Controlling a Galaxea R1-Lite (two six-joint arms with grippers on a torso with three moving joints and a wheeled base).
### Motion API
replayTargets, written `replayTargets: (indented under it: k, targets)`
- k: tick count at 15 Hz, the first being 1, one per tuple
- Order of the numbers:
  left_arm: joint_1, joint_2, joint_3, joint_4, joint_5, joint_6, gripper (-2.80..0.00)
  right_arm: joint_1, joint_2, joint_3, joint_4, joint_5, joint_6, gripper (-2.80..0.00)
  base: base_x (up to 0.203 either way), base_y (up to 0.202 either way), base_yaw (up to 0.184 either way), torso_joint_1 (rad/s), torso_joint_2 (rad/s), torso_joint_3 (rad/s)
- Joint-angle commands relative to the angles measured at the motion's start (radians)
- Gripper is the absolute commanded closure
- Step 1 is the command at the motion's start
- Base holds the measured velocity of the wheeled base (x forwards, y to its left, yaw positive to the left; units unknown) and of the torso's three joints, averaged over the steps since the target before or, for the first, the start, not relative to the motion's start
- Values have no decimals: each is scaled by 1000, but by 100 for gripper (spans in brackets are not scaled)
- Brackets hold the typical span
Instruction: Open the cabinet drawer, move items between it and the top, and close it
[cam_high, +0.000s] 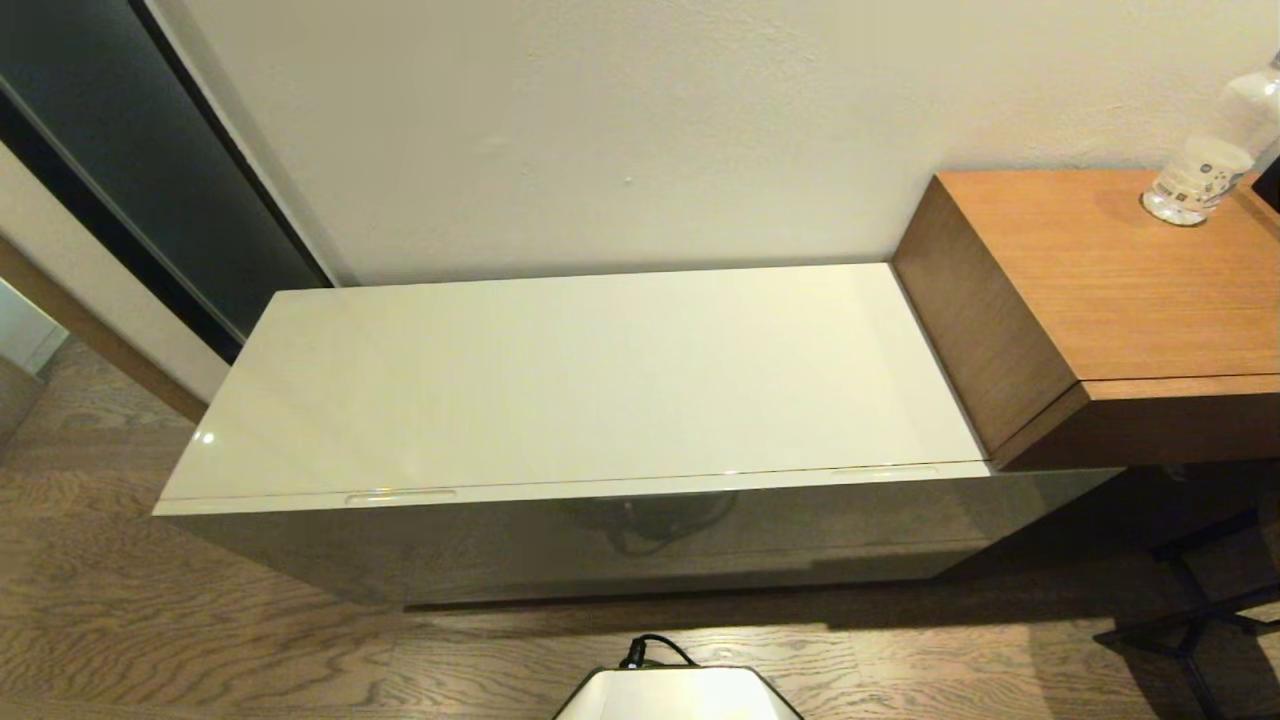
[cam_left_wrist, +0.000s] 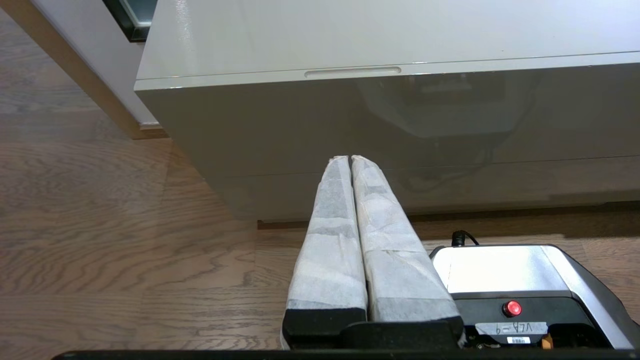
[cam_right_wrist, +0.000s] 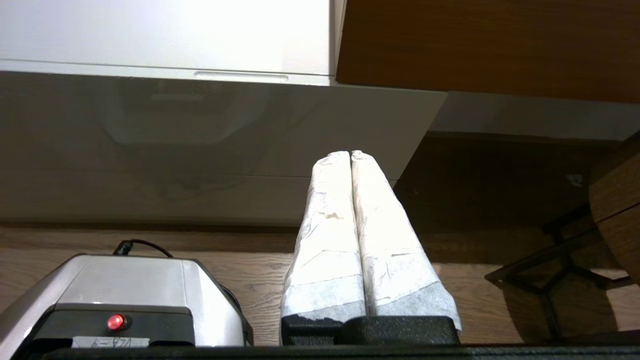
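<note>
**Drawer shut, both arms held low: the opening pull is the step in hand**

The long, low, glossy cream-beige cabinet (cam_high: 560, 480) stands against the wall; its one wide drawer with the glossy grey-beige front (cam_high: 600, 540) sits flush and closed; the flat, glossy cream-white top (cam_high: 580, 370) carries nothing that the head view shows.

To open it well, I judge that a gripper should part its fingers, rise to the upper edge of the front, and hook a fingertip into one of the slim recessed slot handles, the left slot (cam_left_wrist: 352, 72) or the right slot (cam_right_wrist: 241, 76); the pull should then run straight out toward the robot, level, so that the wide front does not skew; a pull at both slots together would keep it squarer.

The left gripper (cam_left_wrist: 350, 159) hangs low before the cabinet's left end, its two paper-wrapped fingers pressed together and holding nothing; the left slot lies above and beyond its tips, apart from them. The right gripper (cam_right_wrist: 350, 154), likewise closed and empty, hangs low near the cabinet's right end, beside the taller brown wood-grain desk unit (cam_high: 1100, 310); the right slot sits higher up and toward the cabinet's middle from its tips. A clear plastic bottle (cam_high: 1205, 160) stands on the desk unit.
</note>
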Motion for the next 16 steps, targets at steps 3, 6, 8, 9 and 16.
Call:
replayTargets:
  k: [3, 6, 8, 9, 16]
  targets:
    - [1, 1, 0, 0, 0, 0, 0, 0, 2, 2, -1, -1, 0, 0, 0, 0, 0, 0, 0, 0]
    - [0, 1, 0, 0, 0, 0, 0, 0, 2, 2, -1, -1, 0, 0, 0, 0, 0, 0, 0, 0]
    - [2, 1, 0, 0, 0, 0, 0, 0, 2, 2, -1, -1, 0, 0, 0, 0, 0, 0, 0, 0]
    - [0, 1, 0, 0, 0, 0, 0, 0, 2, 2, -1, -1, 0, 0, 0, 0, 0, 0, 0, 0]
    - [0, 1, 0, 0, 0, 0, 0, 0, 2, 2, -1, -2, 5, 0, 0, 0, 0, 0, 0, 0]
